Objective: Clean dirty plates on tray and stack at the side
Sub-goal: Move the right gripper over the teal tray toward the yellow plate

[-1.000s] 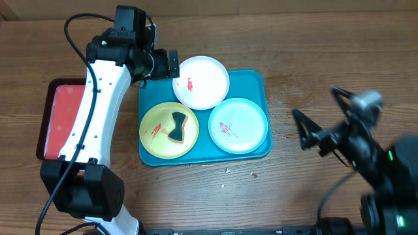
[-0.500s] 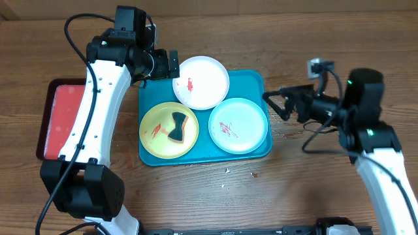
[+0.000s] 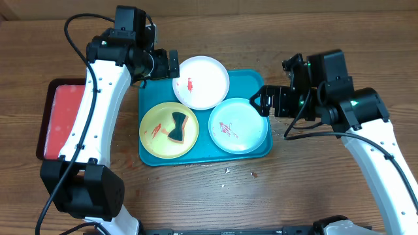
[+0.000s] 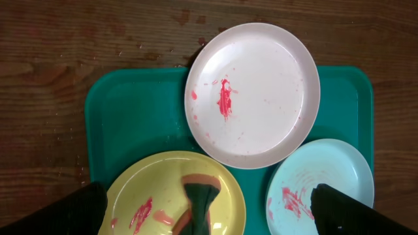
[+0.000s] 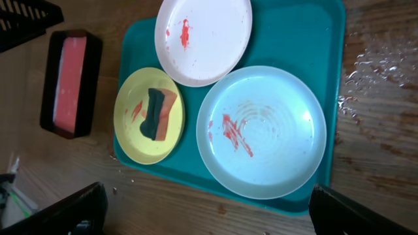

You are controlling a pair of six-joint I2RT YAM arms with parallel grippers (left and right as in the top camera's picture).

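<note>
The teal tray (image 3: 251, 85) holds three smeared plates: white (image 3: 201, 81) at the back, yellow-green (image 3: 169, 130) front left, pale mint (image 3: 238, 125) front right. A dark green and orange sponge (image 3: 177, 126) lies on the yellow-green plate. My left gripper (image 3: 171, 63) is open and empty above the tray's back left corner. My right gripper (image 3: 258, 102) is open and empty over the tray's right edge, beside the mint plate. The plates also show in the left wrist view: white (image 4: 253, 93), yellow-green (image 4: 157, 196), mint (image 4: 320, 183). In the right wrist view the mint plate (image 5: 261, 130) is central.
A smaller red tray with a dark rim (image 3: 62, 117) sits at the left on the wooden table, under the left arm. Crumbs and wet marks (image 3: 284, 124) lie on the wood right of the teal tray.
My right arm has swung in from the table's right side to the teal tray's right edge. The left arm, plates and sponge have not moved.
</note>
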